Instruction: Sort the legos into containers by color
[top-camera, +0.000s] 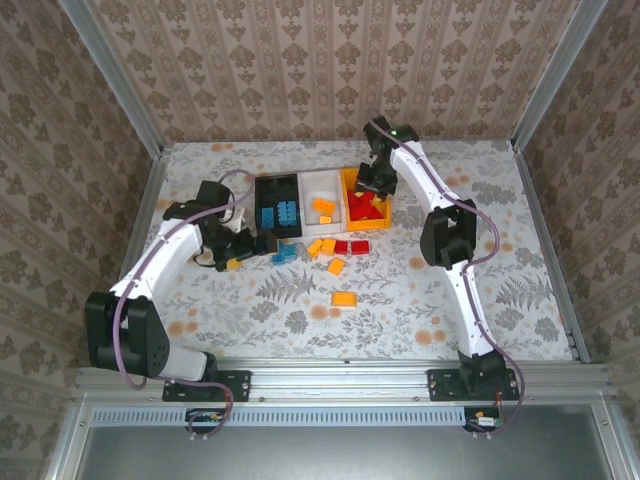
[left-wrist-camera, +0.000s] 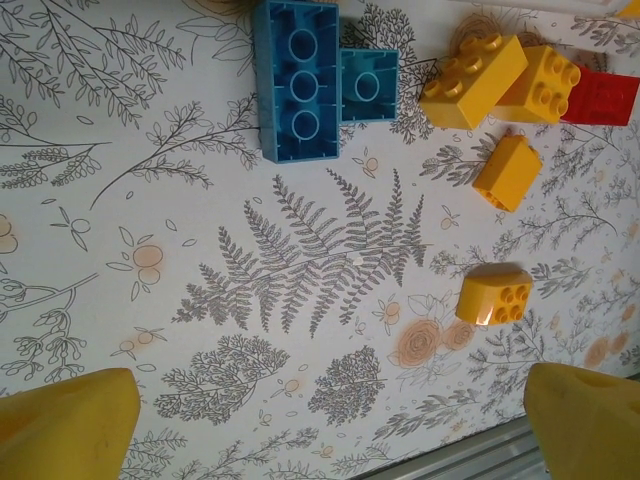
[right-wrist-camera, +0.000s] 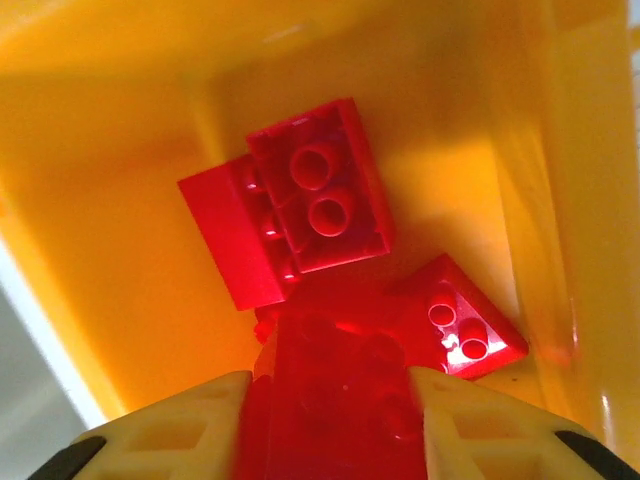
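Okay, sorted legos: blue (top-camera: 280, 213) in black bin (top-camera: 262, 187), orange (top-camera: 323, 207) in white bin (top-camera: 322, 178), red (top-camera: 368, 210) in orange-yellow bin (top-camera: 347, 200).
Loose legos: blue pair (left-wrist-camera: 297, 80), four orange (left-wrist-camera: 472, 68) and some red (top-camera: 352, 246) on table (top-camera: 420, 300), just in front of the bins.
Right gripper (right-wrist-camera: 335, 410): down inside orange-yellow bin, letting go of red brick (right-wrist-camera: 330, 360), other red ones just beyond it.
Left gripper (left-wrist-camera: 330, 400): jaws spread wide, nothing between, over bare table near blue pair.

Top view overlooks my whole table (top-camera: 400, 300). Wrist views face down, close: left on legos (left-wrist-camera: 297, 80), right inside orange-yellow bin (right-wrist-camera: 120, 130).
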